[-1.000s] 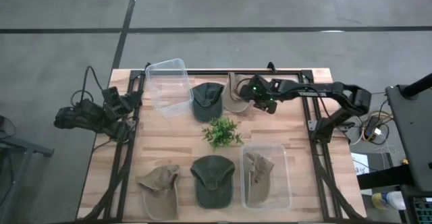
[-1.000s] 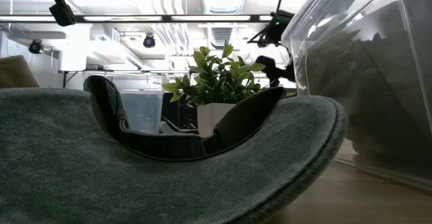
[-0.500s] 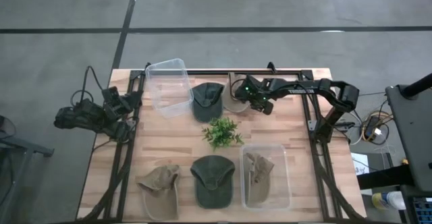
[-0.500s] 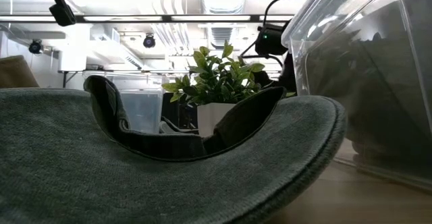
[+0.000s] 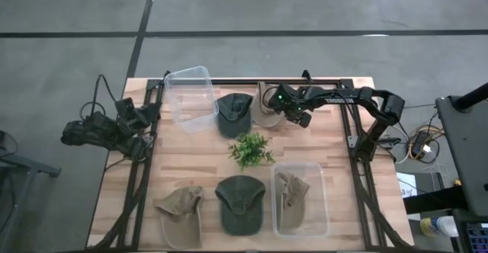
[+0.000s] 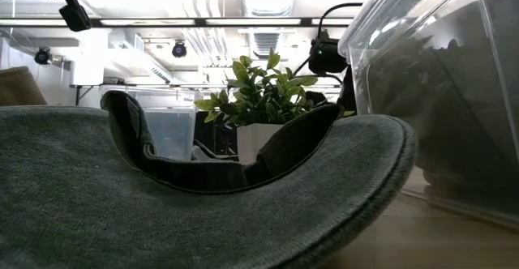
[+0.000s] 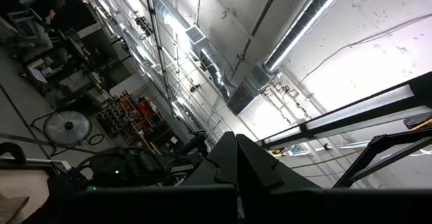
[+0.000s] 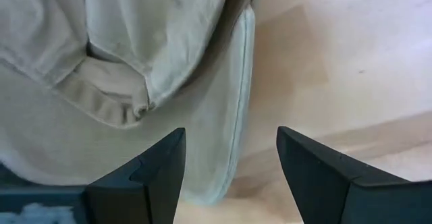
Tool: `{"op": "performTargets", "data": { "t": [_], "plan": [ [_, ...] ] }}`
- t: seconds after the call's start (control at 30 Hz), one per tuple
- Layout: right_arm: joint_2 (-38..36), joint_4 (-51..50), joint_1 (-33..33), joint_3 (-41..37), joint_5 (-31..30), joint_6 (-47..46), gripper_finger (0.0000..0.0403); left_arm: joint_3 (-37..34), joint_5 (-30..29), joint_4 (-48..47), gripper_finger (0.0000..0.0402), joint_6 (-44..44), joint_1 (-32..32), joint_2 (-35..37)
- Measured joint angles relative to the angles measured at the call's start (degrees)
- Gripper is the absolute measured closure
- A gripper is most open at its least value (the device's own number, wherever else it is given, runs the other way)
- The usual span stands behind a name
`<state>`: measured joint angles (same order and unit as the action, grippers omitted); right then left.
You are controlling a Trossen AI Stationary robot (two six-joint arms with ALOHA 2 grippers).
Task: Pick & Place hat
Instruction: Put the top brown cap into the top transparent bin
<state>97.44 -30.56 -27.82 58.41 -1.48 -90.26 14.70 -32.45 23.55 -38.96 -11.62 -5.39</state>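
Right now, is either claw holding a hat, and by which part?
Nothing is held. The right claw is open over the tan hat, at its brim edge; the left claw is parked high over the table's left edge.

Small potted plant (image 5: 250,148) mid-table (image 5: 191,161)

Bright ceiling strip lights (image 6: 162,22) glare behind the potted plant (image 6: 259,99); the dark green hat (image 6: 195,212) nearest it looms soft and blurred.

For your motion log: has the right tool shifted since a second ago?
Yes. The right tool moved left toward the green hat, over the tan hat.
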Motion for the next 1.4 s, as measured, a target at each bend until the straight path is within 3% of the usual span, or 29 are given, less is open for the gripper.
{"op": "performTargets", "data": {
  "t": [0.17, 0.3, 0.6, 0.9, 1.2, 1.4],
  "plan": [
    [0.93, 1.46, -0.73, -0.02, -0.06, 0.25, 0.0182, 0.0, 0.0, 0.01, 0.0401, -0.04, -0.01, 0.0],
    [1.0, 2.72, -1.41, -0.02, -0.31, 0.46, 0.021, 0.0, 0.0, 0.0, 0.0401, -0.07, -0.01, 0.0],
    [1.03, 2.79, -2.48, -0.03, -0.71, 5.28, 0.0379, 0.0, 0.0, 0.0, 0.0401, -0.42, -0.01, 0.0],
    [-1.16, 1.78, -2.5, -0.02, -0.14, 8.99, 0.0392, 0.0, 0.0, 0.0, 0.0401, -0.52, -0.06, 0.0],
    [-9.8, -6.92, -2.57, 0.2, -3.42, 13.26, 0.0394, 0.0, -0.03, 0.0, 0.0401, -0.5, -0.06, 0.0],
    [-16.96, -7.64, -2.59, 0.17, -6.91, 15.66, 0.0394, 0.0, -0.07, 0.0, 0.0401, -0.5, -0.04, 0.0]
  ]
}}
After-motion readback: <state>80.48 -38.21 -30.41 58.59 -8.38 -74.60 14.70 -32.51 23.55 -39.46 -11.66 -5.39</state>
